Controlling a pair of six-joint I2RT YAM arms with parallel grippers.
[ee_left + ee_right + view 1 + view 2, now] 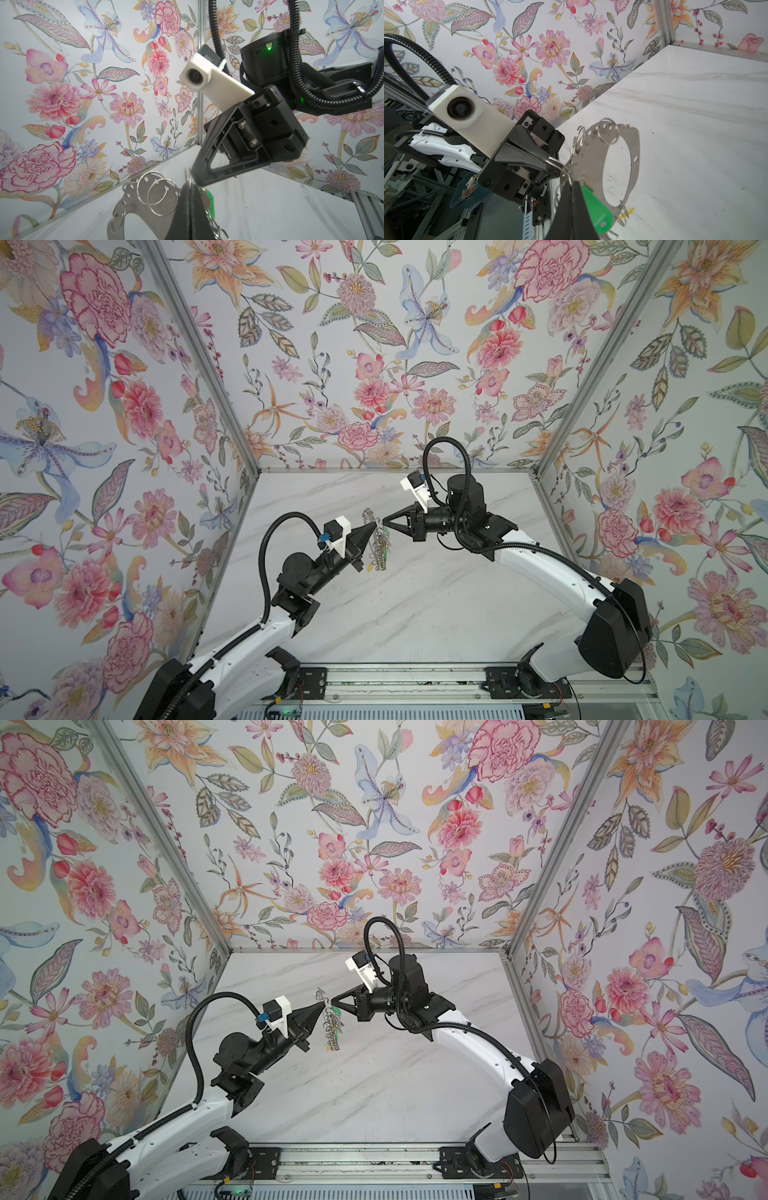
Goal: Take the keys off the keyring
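Counter-hold matters: left gripper is clamped shut on keyring. Right gripper, also closed, seems to nip a wire ring; twist green-tagged key off slowly.

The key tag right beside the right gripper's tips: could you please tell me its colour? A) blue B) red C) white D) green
D: in the right wrist view the tag beside the shut right gripper is bright green.

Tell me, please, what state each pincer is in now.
Left pincer: closed on the flat grey metal crescent keyring.
Right pincer: closed beside the green-tagged silver key; grip unclear.
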